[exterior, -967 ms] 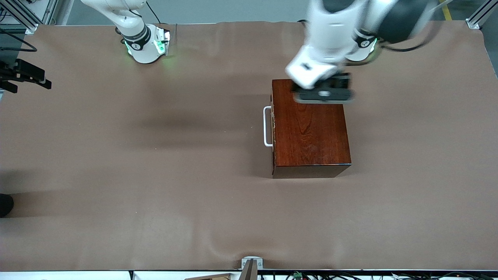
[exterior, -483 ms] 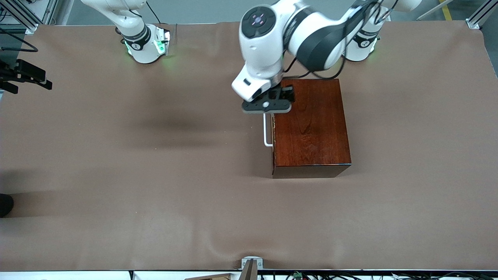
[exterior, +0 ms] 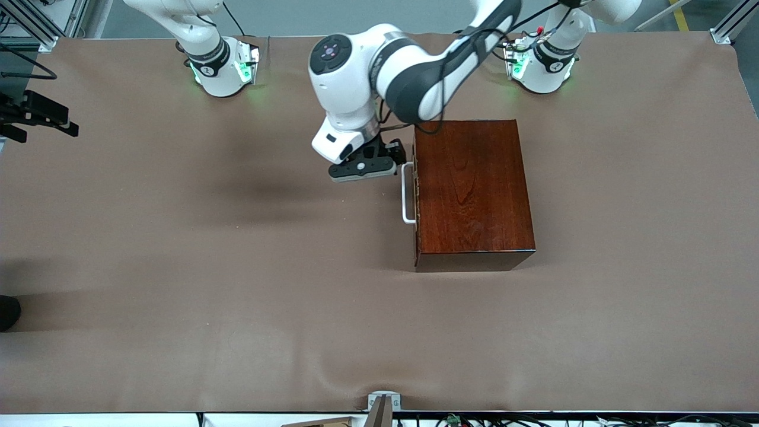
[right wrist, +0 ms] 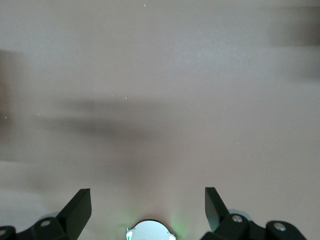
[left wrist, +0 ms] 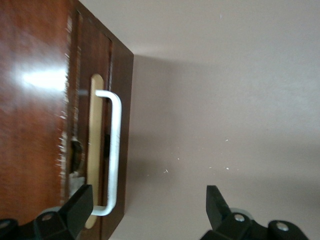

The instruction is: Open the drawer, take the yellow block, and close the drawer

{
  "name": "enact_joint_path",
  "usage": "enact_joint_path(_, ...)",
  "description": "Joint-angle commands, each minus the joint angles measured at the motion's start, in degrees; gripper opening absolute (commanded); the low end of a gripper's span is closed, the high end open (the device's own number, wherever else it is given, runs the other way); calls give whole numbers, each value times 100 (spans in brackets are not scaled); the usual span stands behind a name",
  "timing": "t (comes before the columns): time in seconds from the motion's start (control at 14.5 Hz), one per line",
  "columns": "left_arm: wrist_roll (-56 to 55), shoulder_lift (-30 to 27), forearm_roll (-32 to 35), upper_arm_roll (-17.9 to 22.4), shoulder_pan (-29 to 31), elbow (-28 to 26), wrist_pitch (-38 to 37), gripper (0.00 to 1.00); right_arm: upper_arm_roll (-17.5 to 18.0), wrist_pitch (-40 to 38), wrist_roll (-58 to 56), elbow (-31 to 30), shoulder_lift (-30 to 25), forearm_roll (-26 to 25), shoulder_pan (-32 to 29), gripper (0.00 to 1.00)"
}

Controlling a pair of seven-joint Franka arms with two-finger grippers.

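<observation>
The mahogany box stands on the table with its drawer shut. The drawer's dark front faces the right arm's end of the table. The white U-shaped handle sticks out from it and also shows in the left wrist view. My left gripper is open and empty, over the table in front of the drawer. In the left wrist view one finger sits by the handle's end and touches nothing. My right gripper is open and empty over bare table and waits. The yellow block is hidden.
The brown mat covers the table. My right gripper's black fingers stick in at the right arm's end. A small metal bracket sits at the edge nearest the front camera. The right arm's base glows green.
My left gripper has swung from over the box's top, past the drawer front, to over the table beside the handle. The drawer has not moved.
</observation>
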Motion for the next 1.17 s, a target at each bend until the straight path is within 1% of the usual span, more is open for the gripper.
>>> enact_joint_path(0.0, -66, 379, 164, 131, -140, 356, -174, 100, 79, -97, 0, -80, -99, 1, -168, 100)
enact_joint_path(0.14, -23, 529, 199, 210, -229, 330, -403, 100, 79, -115, 0, -80, -99, -34, -230, 100)
enact_joint_path(0.28, -5, 600, 260, 211, -246, 286, -421, 100, 71, -228, 0, -80, -99, -52, -239, 100)
enact_joint_path(0.55, 13, 696, 384, 211, -211, 268, -631, 100, 79, -185, 0, -80, -47, -61, -221, 100)
enact_joint_path(0.9, 66, 951, 463, 219, -167, 242, -623, 100, 97, -185, 0, -71, -38, -61, -169, 100)
enact_joint_path(1.11, 145, 1100, 691, 219, -176, 242, -614, 100, 105, -176, 9, -71, -29, -52, -168, 100)
